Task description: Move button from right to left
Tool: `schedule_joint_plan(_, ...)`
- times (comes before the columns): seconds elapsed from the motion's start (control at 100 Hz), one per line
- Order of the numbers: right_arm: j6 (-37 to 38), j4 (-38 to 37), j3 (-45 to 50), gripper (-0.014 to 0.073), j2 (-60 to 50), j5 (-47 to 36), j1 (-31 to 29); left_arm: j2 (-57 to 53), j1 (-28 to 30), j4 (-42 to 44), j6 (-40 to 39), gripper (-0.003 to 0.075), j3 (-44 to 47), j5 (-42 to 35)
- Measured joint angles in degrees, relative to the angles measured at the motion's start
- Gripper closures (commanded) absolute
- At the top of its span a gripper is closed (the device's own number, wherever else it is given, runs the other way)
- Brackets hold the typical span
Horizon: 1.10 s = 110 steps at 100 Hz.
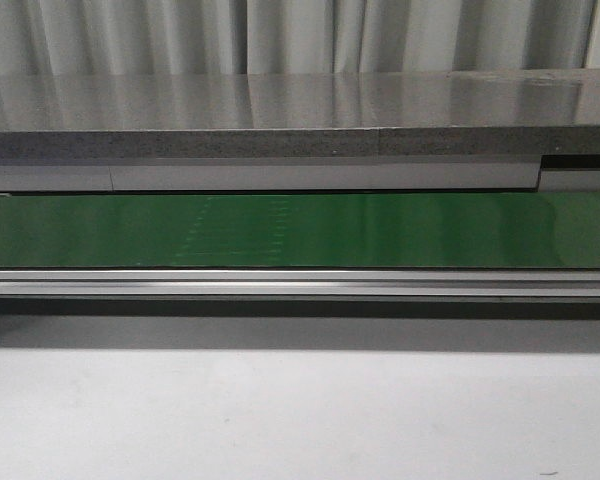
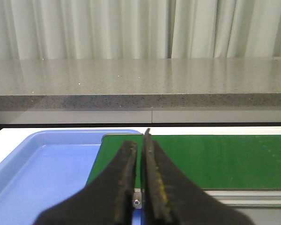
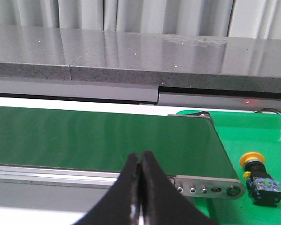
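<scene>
**Green belt bare, button lying on the green tray**

Green conveyor belt runs across the whole front view, edged on the near side by a silver aluminium rail, with a grey speckled stone counter beyond it and pale curtains behind that. Neither arm shows in this view.

In the right wrist view, the right gripper has its two dark fingers pressed together, tips touching, with nothing between them. It hangs over the near edge of the belt, close to the belt's end roller bracket. The button lies off to the gripper's side, past that bracket, on the green tray. It lies tipped on its side, the orange-yellow cap pointing away from the gripper and the dark blocky body nearer to it. Button and gripper are well apart, and the button is clear of the belt.

In the left wrist view, the left gripper is likewise closed, its fingers nearly touching along a thin slit and holding nothing. Its tips sit over the belt's other end, where the belt corner overlaps a blue tray. The blue tray stretches away on one side of the gripper.
</scene>
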Motion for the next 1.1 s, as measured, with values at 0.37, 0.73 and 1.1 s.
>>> schedule_joint_plan(0.37,0.0,0.0,0.0,0.0658,0.0,0.0,0.0,0.0,0.0,0.0,0.0,0.0715,0.0,0.0)
schedule_joint_plan(0.73,0.0,0.0,0.0,0.0658,0.0,0.0,0.0,0.0,0.0,0.0,0.0,0.0715,0.0,0.0)
schedule_joint_plan(1.1,0.0,0.0,-1.5,0.0658,0.0,0.2,0.0,0.0,0.0,0.0,0.0,0.0715,0.0,0.0)
